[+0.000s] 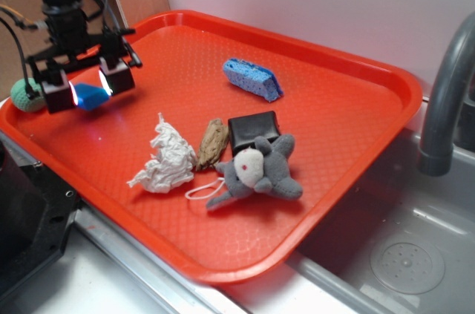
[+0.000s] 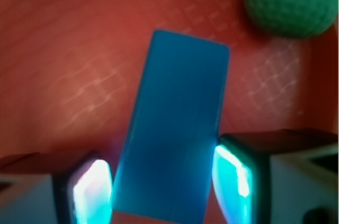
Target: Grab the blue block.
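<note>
Blue block [image 2: 172,128] sits between my end effector [image 1: 87,87] pads | jaws closed on it, clamping its sides | green ball [image 2: 288,1] just beyond | approach and close done, lift remains

Gripper [image 1: 87,89] pointing down, low over tray, jaws closed on the block w/ lit pads [image 2: 233,179] facing inward
</note>
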Tool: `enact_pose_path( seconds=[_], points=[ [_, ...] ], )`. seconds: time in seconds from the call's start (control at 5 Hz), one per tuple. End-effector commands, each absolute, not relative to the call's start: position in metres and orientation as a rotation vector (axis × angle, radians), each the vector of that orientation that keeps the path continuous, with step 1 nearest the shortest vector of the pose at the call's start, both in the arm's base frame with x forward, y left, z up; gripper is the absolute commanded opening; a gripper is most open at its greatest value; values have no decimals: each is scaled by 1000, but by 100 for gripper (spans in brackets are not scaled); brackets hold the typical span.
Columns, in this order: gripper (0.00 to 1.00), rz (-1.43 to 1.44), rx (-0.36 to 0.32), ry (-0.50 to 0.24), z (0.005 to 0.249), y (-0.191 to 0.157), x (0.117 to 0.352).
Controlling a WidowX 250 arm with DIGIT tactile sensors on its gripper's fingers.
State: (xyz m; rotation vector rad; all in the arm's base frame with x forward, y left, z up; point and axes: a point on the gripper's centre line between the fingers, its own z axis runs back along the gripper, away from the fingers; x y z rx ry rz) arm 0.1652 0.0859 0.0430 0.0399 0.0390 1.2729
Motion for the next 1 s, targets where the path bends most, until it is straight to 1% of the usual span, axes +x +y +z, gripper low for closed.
enact_pose_path(
  seconds=[0.0,0.2,0.4,0.6,0.8],
  points=[
    [0,943,-120,-114,128,58,157],
    [0,697,-61,-10,155,46,170],
    [0,446,-15,-4,173,46,169],
    [0,198,5,-94,183,44,158],
    [0,-51,-33,-96,183,52,157]
  ],
)
